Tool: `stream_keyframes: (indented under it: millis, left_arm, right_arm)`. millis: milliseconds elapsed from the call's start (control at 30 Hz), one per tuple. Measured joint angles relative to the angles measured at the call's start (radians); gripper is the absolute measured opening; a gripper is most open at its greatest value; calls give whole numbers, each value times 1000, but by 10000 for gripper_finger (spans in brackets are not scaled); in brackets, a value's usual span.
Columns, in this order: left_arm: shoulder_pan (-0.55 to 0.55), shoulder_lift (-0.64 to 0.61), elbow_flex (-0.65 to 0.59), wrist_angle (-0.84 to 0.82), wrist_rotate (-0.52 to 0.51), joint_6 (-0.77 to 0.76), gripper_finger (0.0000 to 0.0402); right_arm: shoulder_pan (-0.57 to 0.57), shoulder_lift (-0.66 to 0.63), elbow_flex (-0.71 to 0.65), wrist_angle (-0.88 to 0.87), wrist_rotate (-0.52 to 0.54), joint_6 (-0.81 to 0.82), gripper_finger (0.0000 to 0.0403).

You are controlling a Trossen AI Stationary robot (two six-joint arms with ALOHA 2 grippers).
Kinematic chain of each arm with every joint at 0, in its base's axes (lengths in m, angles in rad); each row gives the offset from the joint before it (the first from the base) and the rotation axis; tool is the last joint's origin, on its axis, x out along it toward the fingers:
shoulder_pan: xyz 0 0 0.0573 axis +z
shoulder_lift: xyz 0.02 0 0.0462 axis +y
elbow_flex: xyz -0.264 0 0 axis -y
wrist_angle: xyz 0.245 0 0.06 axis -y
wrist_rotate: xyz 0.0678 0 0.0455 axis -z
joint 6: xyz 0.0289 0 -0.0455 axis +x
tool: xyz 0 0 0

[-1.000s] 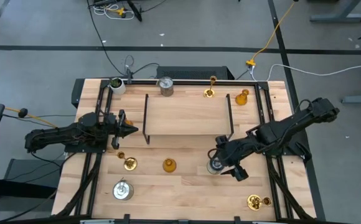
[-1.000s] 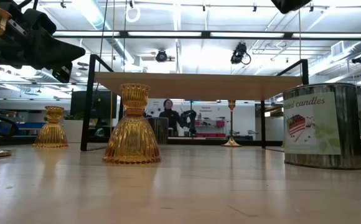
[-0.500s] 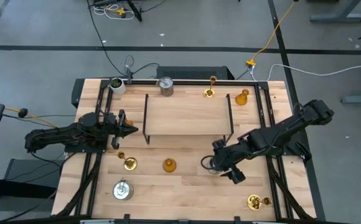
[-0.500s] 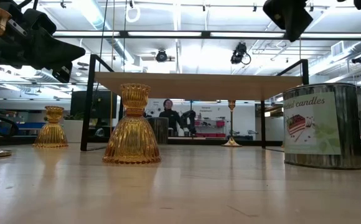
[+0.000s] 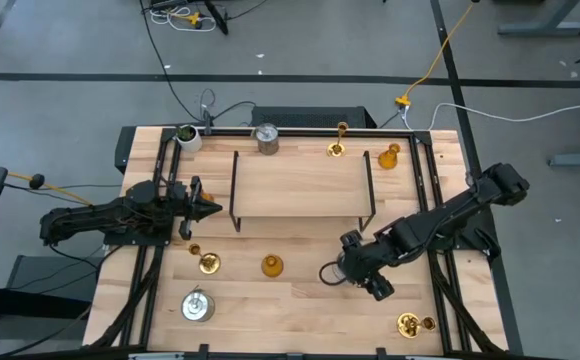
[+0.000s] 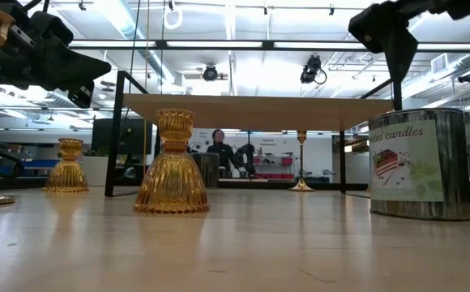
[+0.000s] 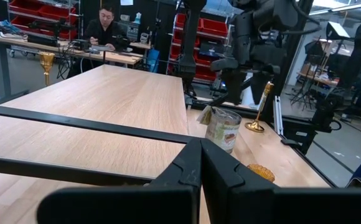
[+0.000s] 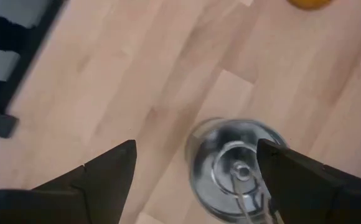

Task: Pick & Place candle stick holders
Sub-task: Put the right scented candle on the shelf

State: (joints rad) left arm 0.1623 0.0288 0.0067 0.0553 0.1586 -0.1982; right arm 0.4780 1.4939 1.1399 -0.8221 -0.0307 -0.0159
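Left gripper: fingers together, empty, parked beside left wire side of wooden rack. Right gripper: fingers apart, nothing held, poised above silver-grey metal can-shaped candle holder; can directly beneath, off-centre toward one finger, upright, long axis vertical. Right arm far nearer. Likely next: centre, descend.

- You have a light wooden table.
- A wooden rack with black wire sides stands on its middle.
- Along the far edge you see a whitish cup, a silver can, a gold holder and an amber holder.
- Nearer you stand two gold holders, one amber holder and two more silver cans.
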Motion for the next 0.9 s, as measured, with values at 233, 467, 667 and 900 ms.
stream_keyframes:
  millis: [233, 467, 667, 900]
  left_arm:
    - [0, 0, 0, 0, 0, 0, 7]
    - [0, 0, 0, 0, 0, 0, 7]
    - [0, 0, 0, 0, 0, 0, 7]
    - [0, 0, 0, 0, 0, 0, 7]
  right_arm:
    - [41, 15, -35, -21, 100, 2, 333]
    - [64, 15, -36, -20, 102, 1, 333]
    - [90, 16, -36, -20, 97, 3, 327]
    - [116, 18, -36, -18, 93, 3, 302]
